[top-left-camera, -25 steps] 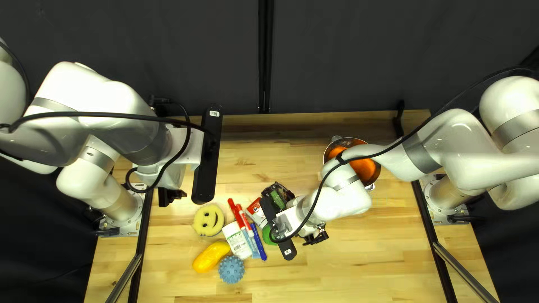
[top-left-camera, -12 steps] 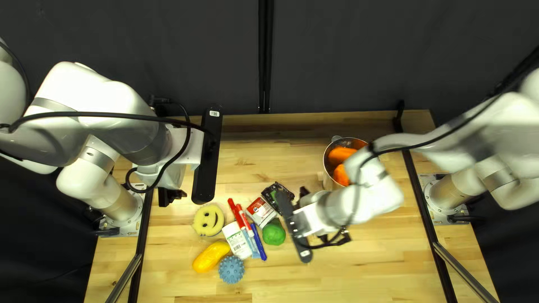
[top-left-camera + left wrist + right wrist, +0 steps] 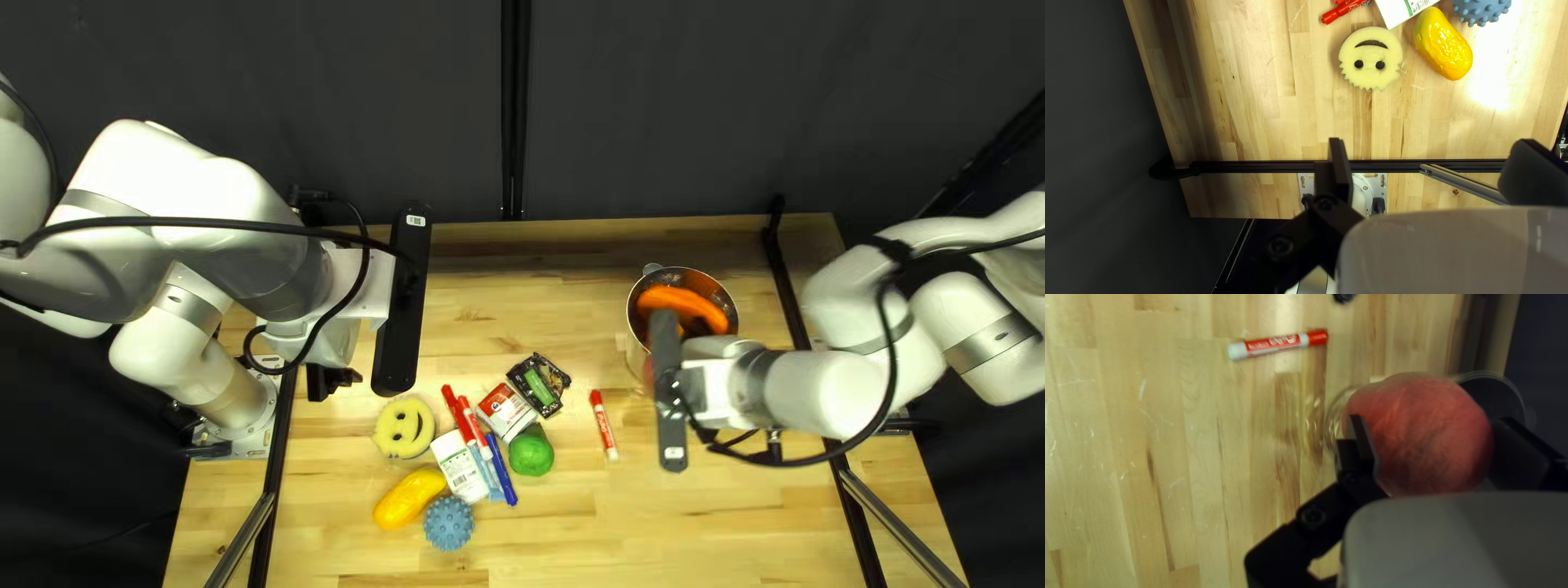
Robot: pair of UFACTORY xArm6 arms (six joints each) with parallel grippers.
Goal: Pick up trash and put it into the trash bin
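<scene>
The right gripper [image 3: 710, 394] has its jaws pinching a reddish ball [image 3: 1429, 433], the metal bin [image 3: 710, 283] just beside them. The left gripper's [image 3: 330, 381] jaws stand spread, a yellow smiley sponge [image 3: 1372, 54] ahead.

One sponge [image 3: 403, 428], one mango [image 3: 409, 499], one spiky ball [image 3: 449, 524], one red ball [image 3: 1426, 430], one bin [image 3: 708, 286], perhaps four markers [image 3: 604, 425] (one blue).

Looks pale yellow on the smiley disc [image 3: 1370, 55], with black eyes and mouth; golden yellow on the mango [image 3: 1445, 46]; blue on the spiked ball [image 3: 1481, 7]; mottled red on the round piece [image 3: 1429, 430]; white and red on the lone marker [image 3: 1274, 344]; brown-streaked tan on the bench [image 3: 1126, 430].
</scene>
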